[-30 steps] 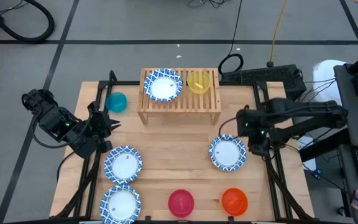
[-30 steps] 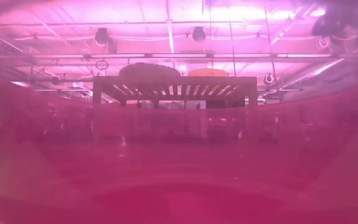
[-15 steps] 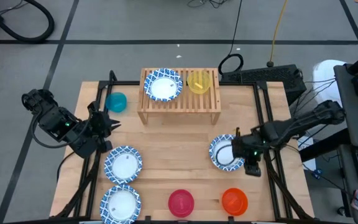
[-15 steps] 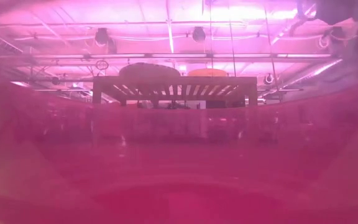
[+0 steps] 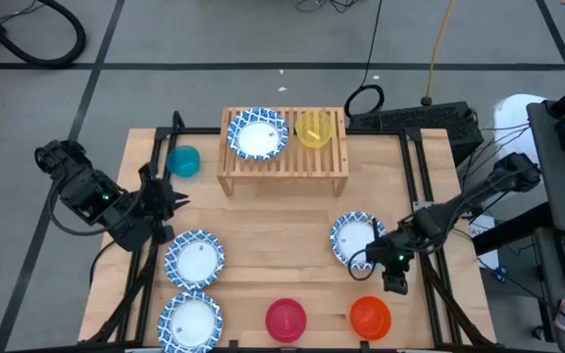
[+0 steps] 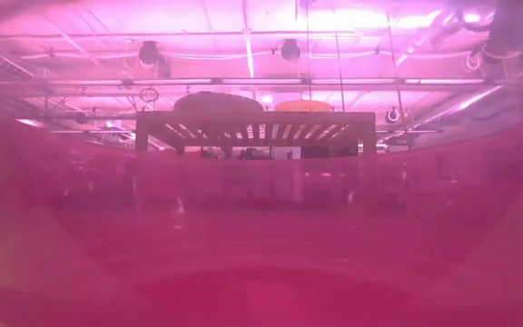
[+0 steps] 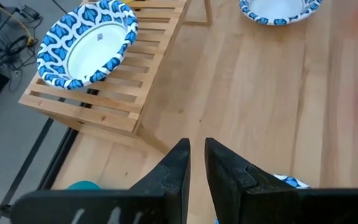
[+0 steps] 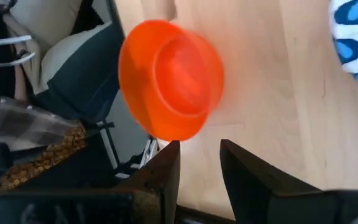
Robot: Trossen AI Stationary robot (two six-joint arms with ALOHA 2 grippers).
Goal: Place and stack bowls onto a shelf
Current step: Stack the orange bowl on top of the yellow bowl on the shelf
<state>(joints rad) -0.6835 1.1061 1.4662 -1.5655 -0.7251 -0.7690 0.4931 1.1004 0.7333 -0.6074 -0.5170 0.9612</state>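
The shelf (image 5: 282, 147) stands at the table's far middle and carries a blue-patterned bowl (image 5: 257, 133) and a yellow bowl (image 5: 313, 128) on its slats. A teal bowl (image 5: 183, 161) sits on the table left of it. Two patterned bowls (image 5: 194, 258) (image 5: 189, 320) lie near left, and another (image 5: 359, 238) lies at the right. A red bowl (image 5: 286, 320) and an orange bowl (image 5: 370, 316) sit by the near edge. My right gripper (image 8: 197, 155) hangs open just above the table and short of the orange bowl (image 8: 169, 78). My left gripper (image 7: 194, 155) waits at the left, slightly open and holding nothing.
The red bowl stands right against the low camera and tints that whole view pink; the shelf (image 6: 257, 127) shows through it. Bare wood lies at the table's middle (image 5: 282, 235). Cables and a dark box (image 5: 430, 118) lie behind the far right corner.
My right gripper has swung from beside the right patterned bowl toward the table's near edge and down, turning as it went, and now hangs just short of the orange bowl. Its fingers' gap looks unchanged. No bowl has moved.
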